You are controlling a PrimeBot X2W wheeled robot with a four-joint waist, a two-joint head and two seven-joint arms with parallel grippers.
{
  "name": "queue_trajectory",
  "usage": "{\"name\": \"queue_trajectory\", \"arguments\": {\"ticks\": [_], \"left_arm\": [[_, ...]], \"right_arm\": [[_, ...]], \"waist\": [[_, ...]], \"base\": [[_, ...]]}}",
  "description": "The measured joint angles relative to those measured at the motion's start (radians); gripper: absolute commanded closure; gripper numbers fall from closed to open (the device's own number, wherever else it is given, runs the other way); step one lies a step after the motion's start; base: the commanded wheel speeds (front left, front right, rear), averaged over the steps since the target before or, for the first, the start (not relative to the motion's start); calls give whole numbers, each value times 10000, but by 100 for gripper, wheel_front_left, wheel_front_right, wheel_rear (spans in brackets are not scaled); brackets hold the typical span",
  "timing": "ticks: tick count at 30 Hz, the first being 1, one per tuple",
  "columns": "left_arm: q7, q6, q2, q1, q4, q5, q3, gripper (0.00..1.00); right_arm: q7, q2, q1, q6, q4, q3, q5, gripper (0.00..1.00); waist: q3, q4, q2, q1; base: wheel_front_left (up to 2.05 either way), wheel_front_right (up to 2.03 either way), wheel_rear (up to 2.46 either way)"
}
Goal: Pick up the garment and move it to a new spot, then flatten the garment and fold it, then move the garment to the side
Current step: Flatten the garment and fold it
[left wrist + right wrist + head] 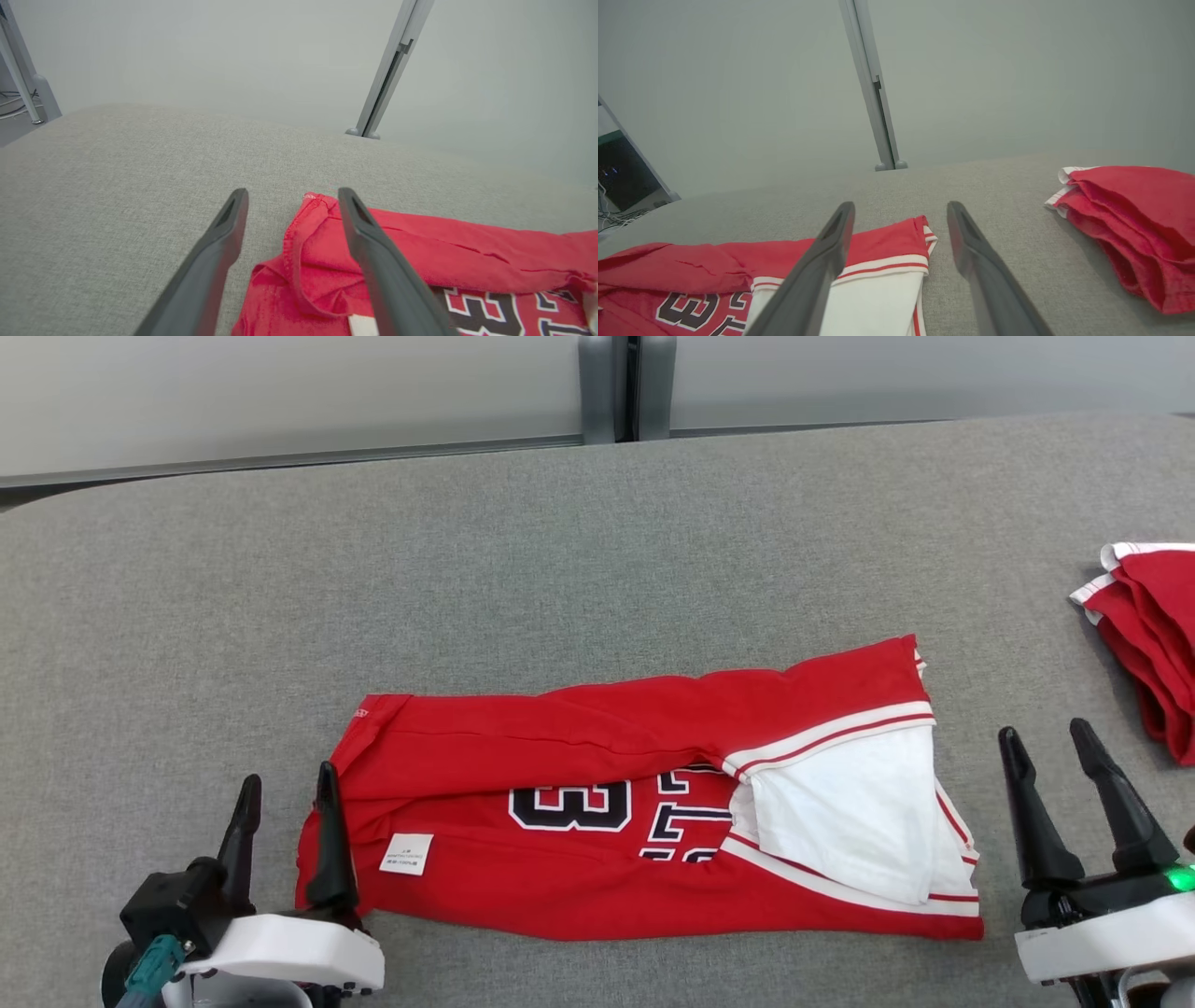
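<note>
1. The left pincer is standing with its two long dark fingers spread wide and is gripping nothing. Its inner finger is lying over the garment's left end; whether it is touching the cloth I cannot tell.
2. The right pincer is gaping just as wide, empty, just beside the garment's right end.
3. The red knit garment with white trim and black numerals is lying as a long folded band near the near edge of the grey fabric-covered surface, between both pincers.
4. It is looking soft, light and limp, so the layers are likely to slip apart; pinching both end corners through every layer seems best.
5. A folded red cloth is resting at the surface's right edge, well apart.
</note>
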Motion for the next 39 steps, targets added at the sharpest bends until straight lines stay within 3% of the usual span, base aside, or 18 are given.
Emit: {"name": "queue_trajectory", "arguments": {"ticks": [8, 20, 32, 39], "left_arm": [[-82, 213, -261, 98, -988, 1298, 151, 0], [71, 293, -94, 358, -991, 1933, -345, 0], [299, 334, 8, 398, -1041, 1883, -418, 0], [401, 334, -8, 256, -1076, 1856, -479, 0]], "right_arm": [[1005, 746, 263, 0, -1267, -876, -1544, 0], [1465, 1141, 895, 0, -1446, -897, -1927, 0], [1517, 1081, 942, 0, -1093, -1055, -1927, 0], [1549, 899, 702, 0, 167, -1066, -1837, 0]], "waist": [[-587, -20, 0, -1], [-1239, -36, 0, 0], [-1286, -28, 0, 0], [-1077, 100, 0, -1]], "base": [[0, 0, 0], [0, 0, 0], [0, 0, 0], [0, 0, 0]]}}
